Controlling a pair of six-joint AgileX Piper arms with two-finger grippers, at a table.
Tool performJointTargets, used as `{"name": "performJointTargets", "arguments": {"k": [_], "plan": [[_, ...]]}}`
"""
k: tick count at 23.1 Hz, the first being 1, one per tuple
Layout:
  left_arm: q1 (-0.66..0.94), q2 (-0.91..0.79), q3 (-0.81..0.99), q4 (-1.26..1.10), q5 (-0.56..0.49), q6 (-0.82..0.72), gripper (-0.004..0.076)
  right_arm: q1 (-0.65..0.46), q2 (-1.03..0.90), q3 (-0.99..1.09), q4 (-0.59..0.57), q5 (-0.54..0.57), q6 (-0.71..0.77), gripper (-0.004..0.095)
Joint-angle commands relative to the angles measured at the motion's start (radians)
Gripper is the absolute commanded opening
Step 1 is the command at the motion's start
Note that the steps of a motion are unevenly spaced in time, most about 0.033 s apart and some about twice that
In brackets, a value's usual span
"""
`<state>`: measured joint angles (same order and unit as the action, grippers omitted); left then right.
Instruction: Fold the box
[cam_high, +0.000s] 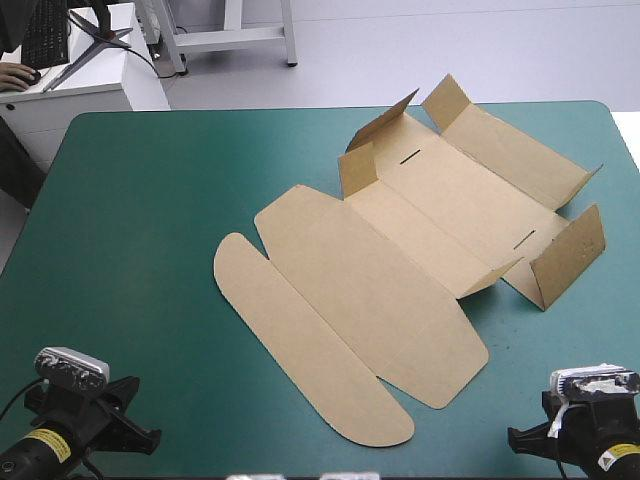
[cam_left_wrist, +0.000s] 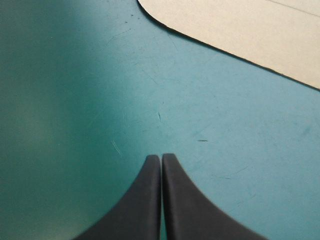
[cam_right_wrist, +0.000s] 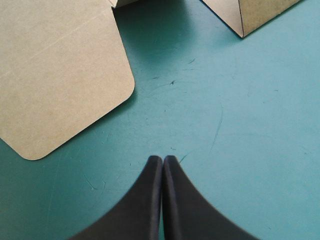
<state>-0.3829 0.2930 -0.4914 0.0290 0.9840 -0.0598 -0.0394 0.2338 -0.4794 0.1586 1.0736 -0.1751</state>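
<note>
1. Surface (cam_high: 150, 200), teal-green cover, fills your high view.
2. Your box (cam_high: 400, 270) lies opened out right of centre, lid and rounded flap flat toward the near edge, end walls raised at the far right.
3. Your left pincer (cam_left_wrist: 161, 157) is pressed together over bare cover, the box's edge ahead.
4. Your right pincer (cam_right_wrist: 163, 159) is pressed together too, a rounded lid corner ahead, not touching.

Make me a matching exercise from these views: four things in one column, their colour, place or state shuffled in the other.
1. box
2. left gripper
3. right gripper
4. table cover

A. teal-green
B. shut, by the table's near right corner
C. brown, far flaps raised
D. shut, by the table's near left corner

Pairs: 1-C, 2-D, 3-B, 4-A
</note>
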Motion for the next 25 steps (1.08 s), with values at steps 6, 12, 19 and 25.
{"name": "performJointTargets", "arguments": {"k": [6,12,19,25], "plan": [[-0.004,0.010,-0.034,-0.002,-0.051,-0.002,-0.0010,0.004,0.009,-0.024,0.016,-0.053,-0.007,-0.0020],[-0.004,0.010,-0.034,0.004,-0.051,-0.012,-0.0010,0.004,0.011,-0.053,0.061,-0.054,-0.005,-0.0020],[-0.004,0.010,-0.034,0.004,-0.060,-0.010,-0.0010,0.004,0.208,-0.283,0.061,-0.061,0.055,-0.0020],[-0.004,0.010,-0.034,0.004,-0.060,-0.010,-0.0010,0.004,0.451,-0.450,0.063,-0.087,0.107,-0.0020]]}}
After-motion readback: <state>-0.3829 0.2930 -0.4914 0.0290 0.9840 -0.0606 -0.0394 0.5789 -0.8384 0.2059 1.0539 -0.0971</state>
